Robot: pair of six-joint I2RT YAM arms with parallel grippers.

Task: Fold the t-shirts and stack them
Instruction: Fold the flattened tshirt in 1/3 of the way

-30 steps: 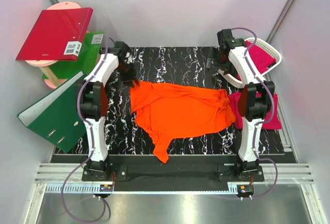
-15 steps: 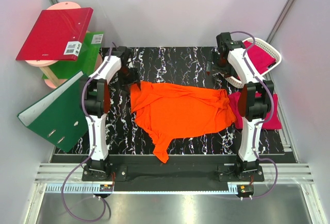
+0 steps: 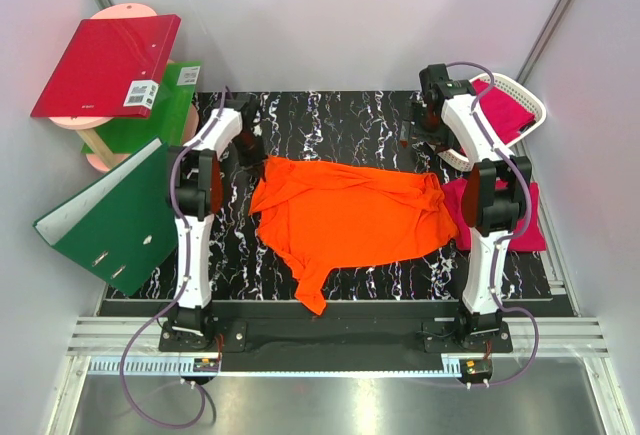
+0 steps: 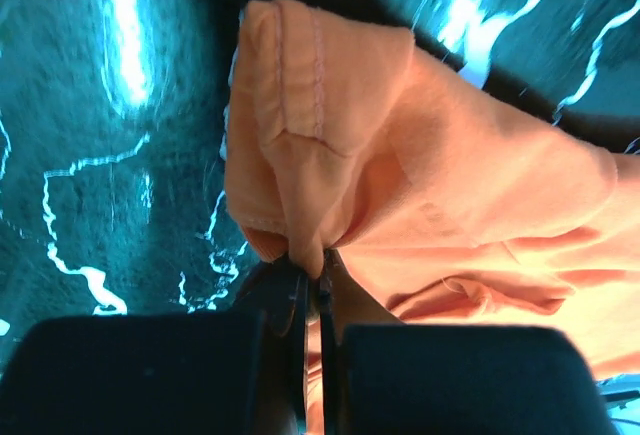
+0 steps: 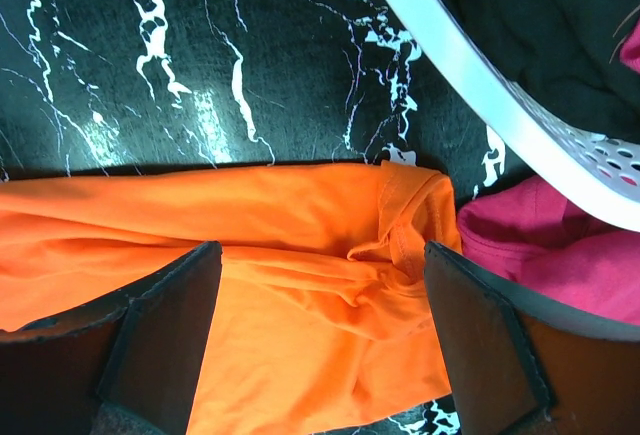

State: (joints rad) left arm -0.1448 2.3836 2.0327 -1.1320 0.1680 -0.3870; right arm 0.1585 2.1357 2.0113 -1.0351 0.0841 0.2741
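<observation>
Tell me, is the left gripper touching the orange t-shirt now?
Touching. In the left wrist view the left gripper is shut on a fold of the orange t-shirt.

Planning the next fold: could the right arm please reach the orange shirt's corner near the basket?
Probably yes: the right gripper hangs open close to that corner of the orange t-shirt, nothing between.

The left arm (image 3: 192,245) and right arm (image 3: 487,255) have white links, black joints and purple cables (image 3: 123,375); the right gripper (image 5: 320,255) has broad dark fingers (image 5: 160,345).
</observation>
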